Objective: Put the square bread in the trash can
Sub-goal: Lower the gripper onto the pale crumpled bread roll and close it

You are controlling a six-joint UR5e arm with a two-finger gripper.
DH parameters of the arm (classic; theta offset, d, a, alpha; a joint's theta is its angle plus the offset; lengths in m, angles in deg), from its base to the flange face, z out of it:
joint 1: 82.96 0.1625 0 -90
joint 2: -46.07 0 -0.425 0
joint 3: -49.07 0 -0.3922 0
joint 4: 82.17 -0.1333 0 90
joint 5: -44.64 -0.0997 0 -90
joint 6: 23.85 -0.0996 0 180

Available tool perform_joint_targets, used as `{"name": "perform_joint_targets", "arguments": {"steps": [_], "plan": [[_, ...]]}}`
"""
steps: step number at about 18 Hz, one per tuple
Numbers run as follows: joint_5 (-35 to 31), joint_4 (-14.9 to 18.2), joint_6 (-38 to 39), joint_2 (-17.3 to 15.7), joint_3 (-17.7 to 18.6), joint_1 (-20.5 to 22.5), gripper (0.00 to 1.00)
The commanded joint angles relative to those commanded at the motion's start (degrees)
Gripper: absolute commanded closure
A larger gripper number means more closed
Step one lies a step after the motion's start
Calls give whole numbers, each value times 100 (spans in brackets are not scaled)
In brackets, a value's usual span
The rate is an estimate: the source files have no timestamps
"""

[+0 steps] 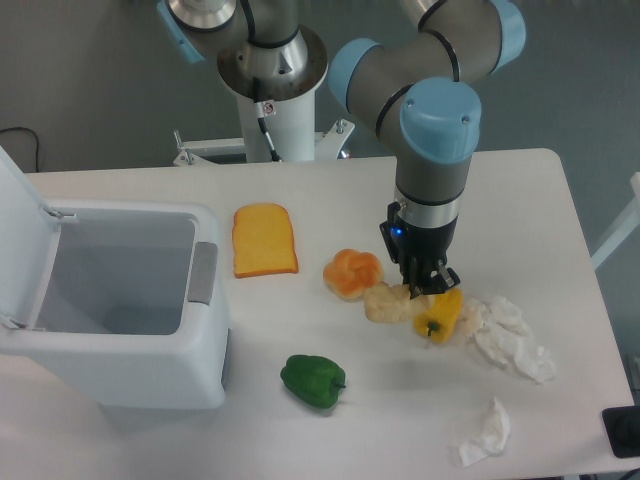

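Step in hand: reaching for the square bread [386, 302], on the table [300, 200] between orange bun [352, 272] and yellow pepper [440, 314]. My gripper [427, 288] hangs at its right edge; spread unreadable. Next: clamp, lift, carry left to the open trash can [120, 330].

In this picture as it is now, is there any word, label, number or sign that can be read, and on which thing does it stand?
No text can be read here.
Small white sticker with a red mark on the robot's base column: too small to read.
The trash can, the square bread and the gripper show no lettering.
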Motion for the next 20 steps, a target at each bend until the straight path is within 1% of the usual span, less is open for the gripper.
{"name": "perform_joint_targets", "arguments": {"steps": [4,10,14,16,17,20], "plan": [[0,26,96,-9,-70,-17,98],[43,18,808,-26,-334,-62,98],[-9,26,1905,-351,-317,-70,98],[35,105,2108,-474,-326,-79,98],[70,149,2344,-596,-326,-88,98],[516,123,3547,-843,-361,-175,98]]}}
